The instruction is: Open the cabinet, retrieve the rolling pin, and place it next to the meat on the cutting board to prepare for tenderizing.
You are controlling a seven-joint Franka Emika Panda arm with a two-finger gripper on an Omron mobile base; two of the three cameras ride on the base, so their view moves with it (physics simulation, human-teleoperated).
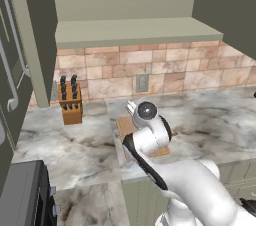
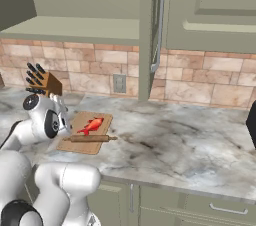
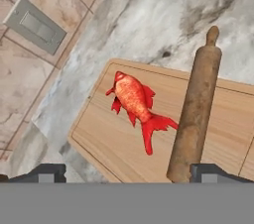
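1. Left base view: the cabinet stands open and its shelf is bare. The arm hides most of the board on the counter, near the knife block.
2. Right base view: the pin lies across the board's near half, just beside the meat.
3. Hand view: the gripper hangs with jaws wide, holding nothing. The pin lies by the right fingertip, the meat between the tips. Risk: that fingertip looks close enough that pulling away could nudge the round pin and roll it off the board's edge.
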